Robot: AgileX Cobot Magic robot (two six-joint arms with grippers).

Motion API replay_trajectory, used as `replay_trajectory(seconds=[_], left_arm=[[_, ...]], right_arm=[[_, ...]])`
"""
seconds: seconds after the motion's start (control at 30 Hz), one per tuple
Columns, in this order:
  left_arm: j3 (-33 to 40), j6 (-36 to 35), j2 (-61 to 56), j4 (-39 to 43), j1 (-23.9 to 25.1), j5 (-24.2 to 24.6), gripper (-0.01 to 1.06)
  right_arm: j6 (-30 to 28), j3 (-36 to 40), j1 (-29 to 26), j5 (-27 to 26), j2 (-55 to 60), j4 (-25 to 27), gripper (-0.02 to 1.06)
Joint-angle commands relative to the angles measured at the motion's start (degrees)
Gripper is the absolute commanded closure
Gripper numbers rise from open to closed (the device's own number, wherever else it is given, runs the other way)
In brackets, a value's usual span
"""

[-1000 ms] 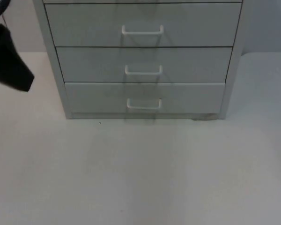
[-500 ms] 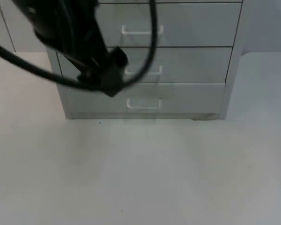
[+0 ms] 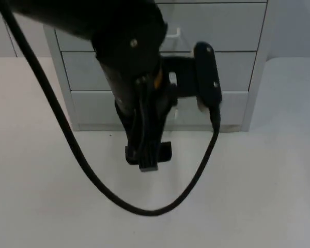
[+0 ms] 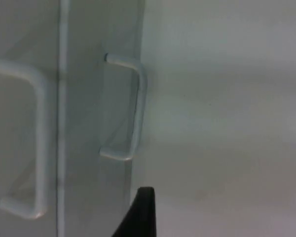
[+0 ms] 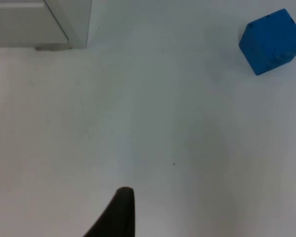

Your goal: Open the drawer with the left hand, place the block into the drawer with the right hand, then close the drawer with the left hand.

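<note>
While drawers (image 3: 155, 106) stay shut, block (image 5: 272, 41) sits tilted.

the left arm (image 3: 134, 77) has been swung way in since a second ago. back then only a black bit was seen at the picture's left edge; half a second ago it was stretched across the upper drawers. now it's been brought right down in front of the cabinet (image 3: 256, 77), so the middle and bottom handles are covered in the top view. its tip (image 3: 147, 155) has been lowered past the cabinet's base over the table (image 3: 258, 196), and a cable loop is now draped out in front.
</note>
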Motion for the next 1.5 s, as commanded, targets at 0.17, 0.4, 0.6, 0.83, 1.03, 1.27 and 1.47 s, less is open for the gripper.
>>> replay_trajectory(seconds=[0.17,0.4,0.6,0.83,1.03,1.27,1.47], left_arm=[[-0.3,0.2,5.7,7.1,-0.4,-6.0,0.30],[-0.3,0.2,8.8,12.5,-0.4,-11.7,0.30],[-0.3,-4.1,10.5,19.1,-0.4,-13.1,0.30],[-0.3,-19.0,11.4,31.1,1.1,-12.6,0.30],[-0.3,-21.8,11.5,33.5,2.9,-16.0,0.30],[-0.3,-21.8,11.9,34.9,4.7,-18.8,0.30],[-0.3,-21.8,14.5,37.2,5.6,-19.5,0.30]], right_arm=[[0.0,-0.2,-0.3,-0.1,-0.1,-0.5,-0.01],[0.0,0.1,-0.3,-0.2,-0.1,-0.6,-0.01],[0.0,1.6,-0.2,-1.6,-0.1,-0.7,-0.01],[0.0,1.6,-0.2,-1.7,-0.1,-0.7,-0.01],[0.0,1.6,-0.2,-2.2,-0.1,-0.9,-0.01],[0.0,1.6,-0.2,-2.8,-0.1,-1.8,-0.01],[0.0,1.6,-0.2,-2.9,-0.1,-1.8,-0.01]])
